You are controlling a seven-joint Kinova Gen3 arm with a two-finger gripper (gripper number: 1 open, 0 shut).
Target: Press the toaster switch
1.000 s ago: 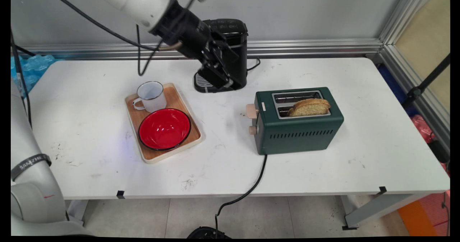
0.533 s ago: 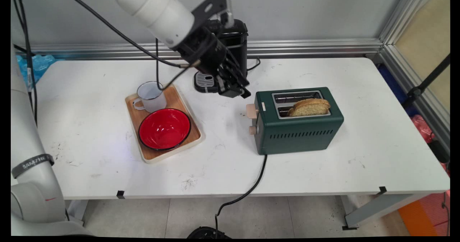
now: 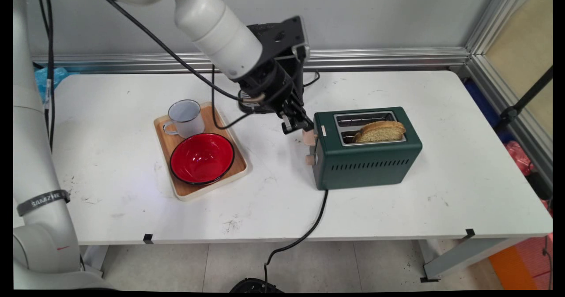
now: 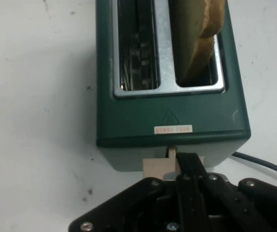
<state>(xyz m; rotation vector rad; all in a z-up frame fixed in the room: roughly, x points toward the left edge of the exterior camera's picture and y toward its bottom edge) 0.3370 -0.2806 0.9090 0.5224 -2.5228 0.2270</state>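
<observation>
Tray on your left carries a white mug and a red bowl. Rightward, your gripper is clenched on nothing, its tips at the beige lever, seemingly touching it. This lever sits on the left end of the green toaster, and a bread slice stands in the toaster's near slot.

Camera positions: two views.
Main view: fixed, high at near side, looking across white table toward back wall. Hand view: close, looking down on green toaster, shared with main view.
</observation>
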